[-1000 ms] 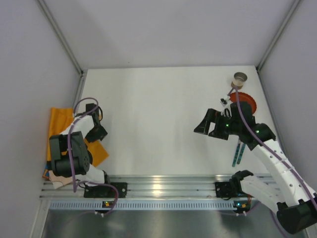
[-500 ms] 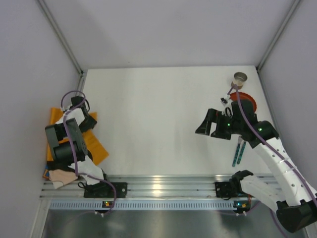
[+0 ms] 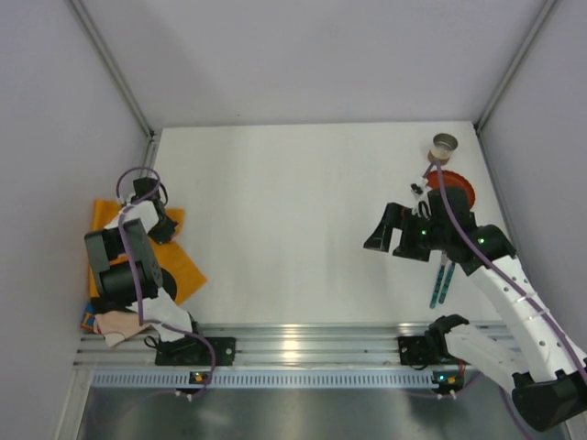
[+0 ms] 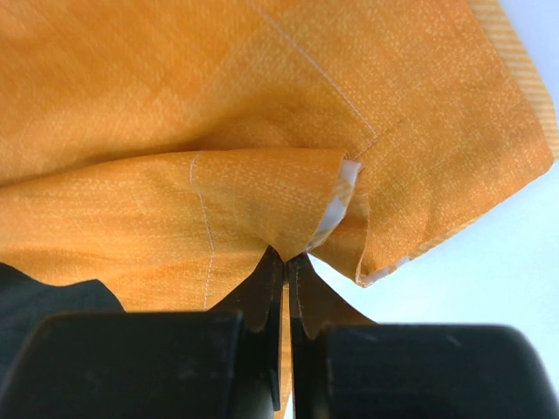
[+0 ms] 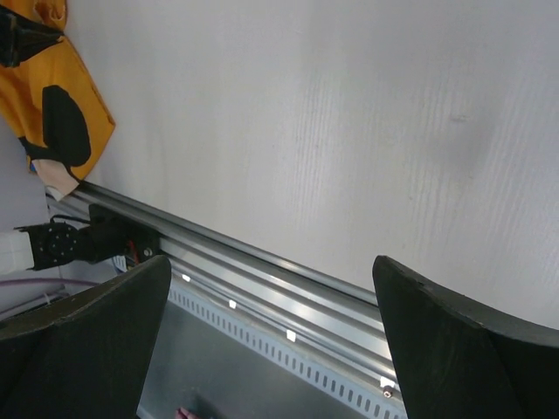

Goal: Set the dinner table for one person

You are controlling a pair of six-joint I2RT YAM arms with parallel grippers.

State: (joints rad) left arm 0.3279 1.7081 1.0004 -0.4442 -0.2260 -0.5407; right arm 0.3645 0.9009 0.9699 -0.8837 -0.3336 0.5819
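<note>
The dinner table [image 3: 293, 202], a plain white counter, fills the middle of the top view between the two arms. The setting's pieces sit at its margins. At the left edge, the left claw [image 4: 284, 257] is pinched tight on a raised fold of the orange placemat [image 4: 262, 105]. The right claw [image 5: 279, 332] hangs with its jaws wide apart, holding nothing.

The pinch takes only a thin ridge of cloth, so a quick pull could slip it free. It could also drag the mat along bunched rather than flat. Part of the mat seems to hang past the counter's left edge, beside the arm's base. There it could catch on the aluminium rail [image 3: 293, 353] or the looping cable.

The white middle offers broad room for spreading the mat. The cup [image 3: 444, 144], red plate [image 3: 461, 191] and teal cutlery [image 3: 440, 284] crowd the right side, close to the wall.
</note>
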